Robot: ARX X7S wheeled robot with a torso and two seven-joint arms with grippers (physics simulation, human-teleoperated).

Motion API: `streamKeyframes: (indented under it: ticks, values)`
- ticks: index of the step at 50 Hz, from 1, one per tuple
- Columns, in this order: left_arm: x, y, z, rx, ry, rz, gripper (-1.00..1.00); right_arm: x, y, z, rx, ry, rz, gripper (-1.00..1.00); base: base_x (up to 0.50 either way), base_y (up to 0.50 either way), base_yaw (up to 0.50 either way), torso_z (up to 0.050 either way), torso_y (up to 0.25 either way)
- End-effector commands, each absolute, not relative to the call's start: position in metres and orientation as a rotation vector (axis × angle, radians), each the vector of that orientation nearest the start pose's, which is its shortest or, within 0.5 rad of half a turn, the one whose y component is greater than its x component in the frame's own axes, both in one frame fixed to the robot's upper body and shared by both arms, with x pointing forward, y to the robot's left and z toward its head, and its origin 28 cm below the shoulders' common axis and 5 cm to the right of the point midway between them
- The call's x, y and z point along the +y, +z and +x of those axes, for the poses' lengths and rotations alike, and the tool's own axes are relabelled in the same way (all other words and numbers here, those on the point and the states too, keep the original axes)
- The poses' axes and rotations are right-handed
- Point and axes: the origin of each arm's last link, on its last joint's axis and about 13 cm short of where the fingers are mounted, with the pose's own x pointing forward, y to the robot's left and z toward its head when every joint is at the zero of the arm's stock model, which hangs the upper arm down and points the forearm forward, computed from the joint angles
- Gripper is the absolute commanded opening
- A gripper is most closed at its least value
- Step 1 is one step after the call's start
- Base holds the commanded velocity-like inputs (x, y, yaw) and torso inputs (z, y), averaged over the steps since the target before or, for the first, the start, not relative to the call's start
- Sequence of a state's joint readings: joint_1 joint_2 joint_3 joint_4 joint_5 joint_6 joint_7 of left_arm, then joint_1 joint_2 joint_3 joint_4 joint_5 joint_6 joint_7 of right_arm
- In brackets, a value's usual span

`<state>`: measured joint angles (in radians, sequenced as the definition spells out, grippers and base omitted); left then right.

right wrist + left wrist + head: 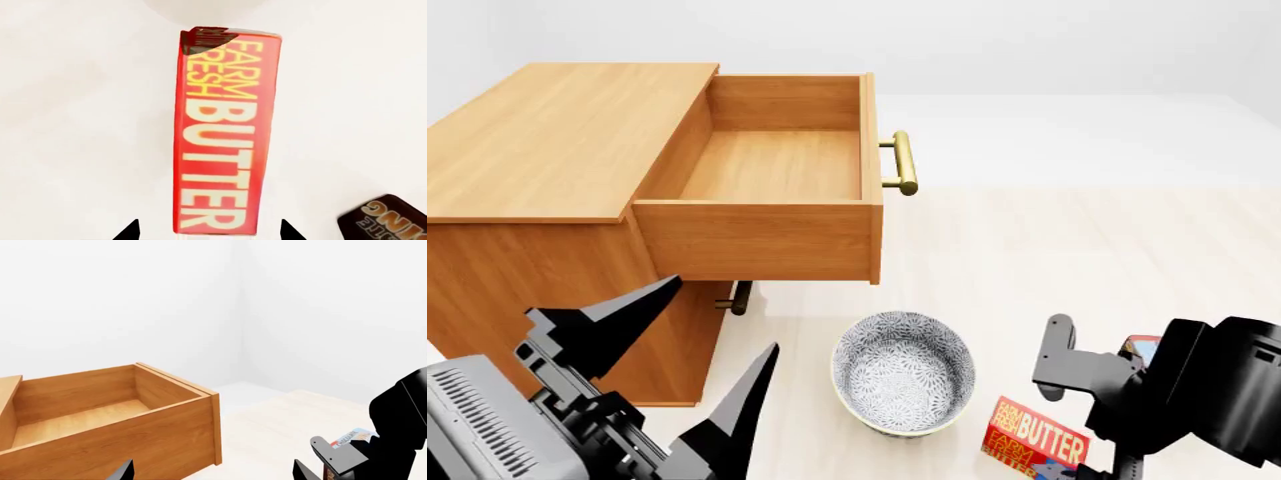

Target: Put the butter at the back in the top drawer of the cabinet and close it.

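Directly beneath the right gripper (210,232) lies the small red rectangular butter box (223,135) with yellow and white lettering; two black fingertips (130,231) stand apart, one on either side of its near end, not touching it. From the head, that black right arm reaches down at the lower right, and the box rests flat on the pale floor just beside a patterned grey-and-white round bowl (904,372). A dark brown pudding box (387,220) sits near the butter, cut off by the frame edge and half hidden behind the arm in the head view.

The left gripper (687,375) hovers low in front of the boxy light-brown wooden cabinet (554,140), its pointed black fingers spread wide with nothing between them. Above it the top drawer (777,165), light wood with a brass bar handle (902,162), stands pulled fully out, its inside bare. Open floor stretches between the drawer front and the butter. Only one lower handle peeks out beneath the drawer; the rest of the cabinet front is hidden
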<state>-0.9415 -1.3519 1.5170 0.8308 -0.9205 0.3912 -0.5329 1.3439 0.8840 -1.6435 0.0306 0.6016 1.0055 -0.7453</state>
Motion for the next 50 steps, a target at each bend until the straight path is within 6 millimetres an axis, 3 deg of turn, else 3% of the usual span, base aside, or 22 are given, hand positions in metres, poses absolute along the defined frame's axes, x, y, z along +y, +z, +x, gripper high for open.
streamKeyframes:
  ticks: [1, 50]
  values:
    - [0.251, 0.191, 0.142, -0.178, -0.626, -0.007, 1.00, -0.236, 0.159, 0.296, 1.252, 0.827, -0.805, 1.00, 0.00, 0.00, 0.00, 0.000, 0.000]
    - [0.252, 0.188, 0.143, -0.173, -0.621, -0.012, 1.00, -0.239, 0.128, 0.301, 1.259, 0.843, -0.735, 1.00, 0.00, 0.00, 0.00, 0.000, 0.000]
